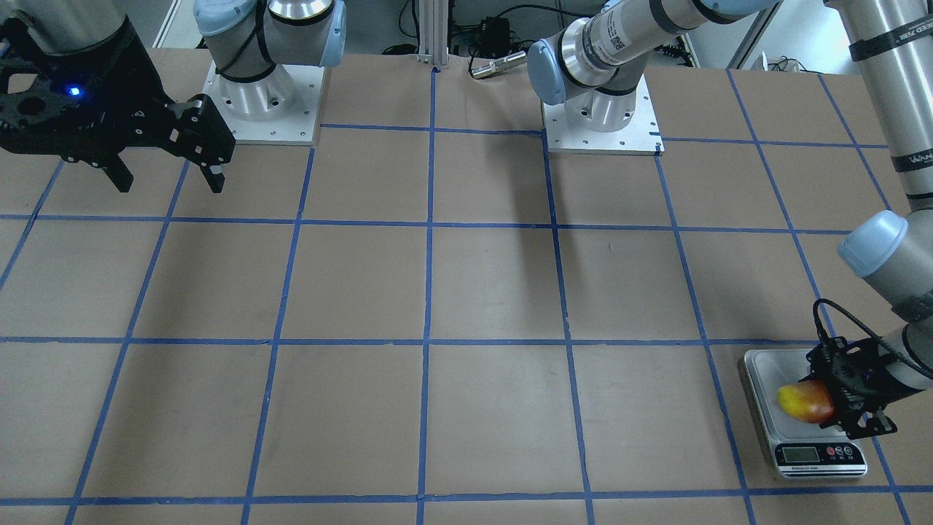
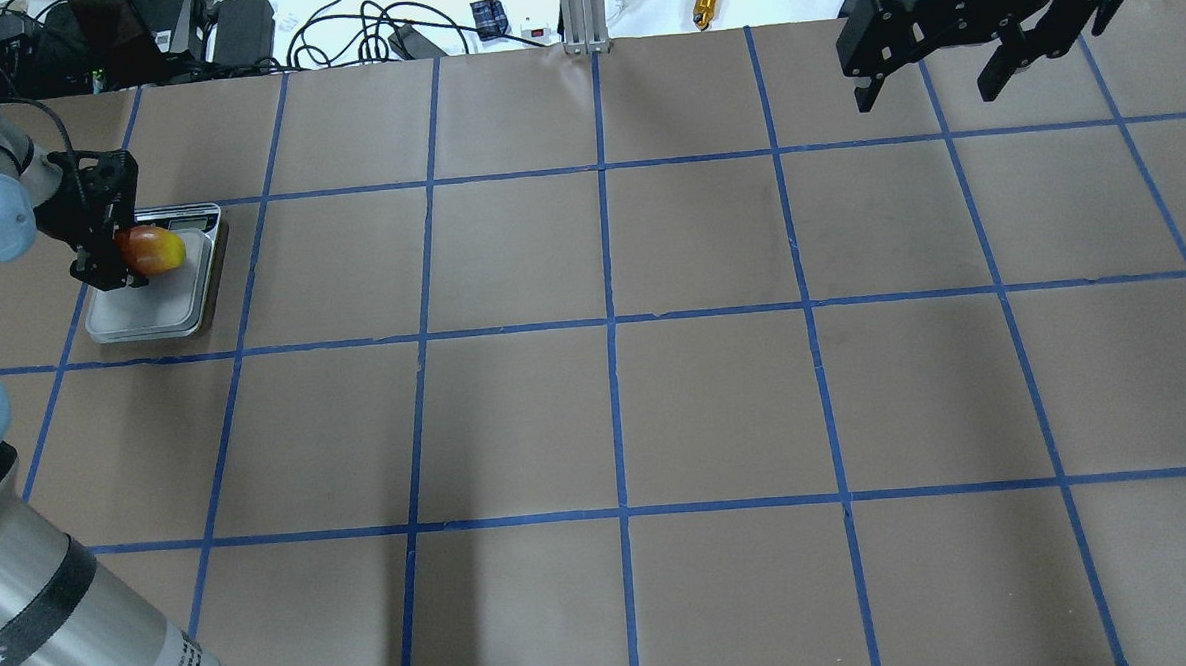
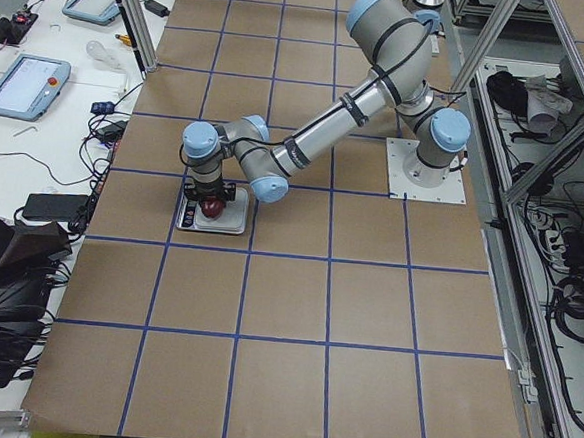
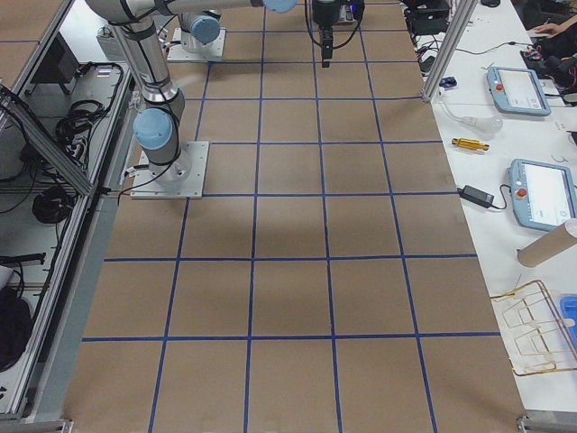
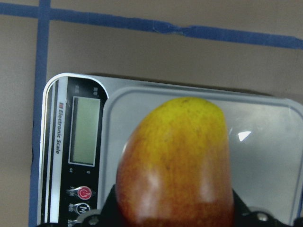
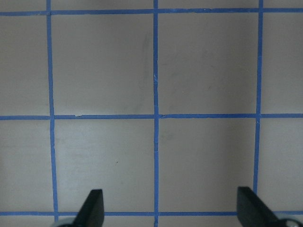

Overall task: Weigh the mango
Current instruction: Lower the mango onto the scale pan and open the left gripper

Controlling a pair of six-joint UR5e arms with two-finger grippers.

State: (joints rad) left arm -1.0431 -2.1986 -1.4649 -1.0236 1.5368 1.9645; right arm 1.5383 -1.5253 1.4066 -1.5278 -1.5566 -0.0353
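Mango (image 5: pixel 175 165), smooth and probably slippery, is clamped at its red end by the left gripper (image 1: pixel 831 405) over the scale (image 1: pixel 762 364). Right gripper (image 2: pixel 926 93) gapes.

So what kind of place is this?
Most likely a robot testing lab: two metal arms bolted to a table gridded with blue tape, control tablets and cables beside it, and a mango held at a scale.
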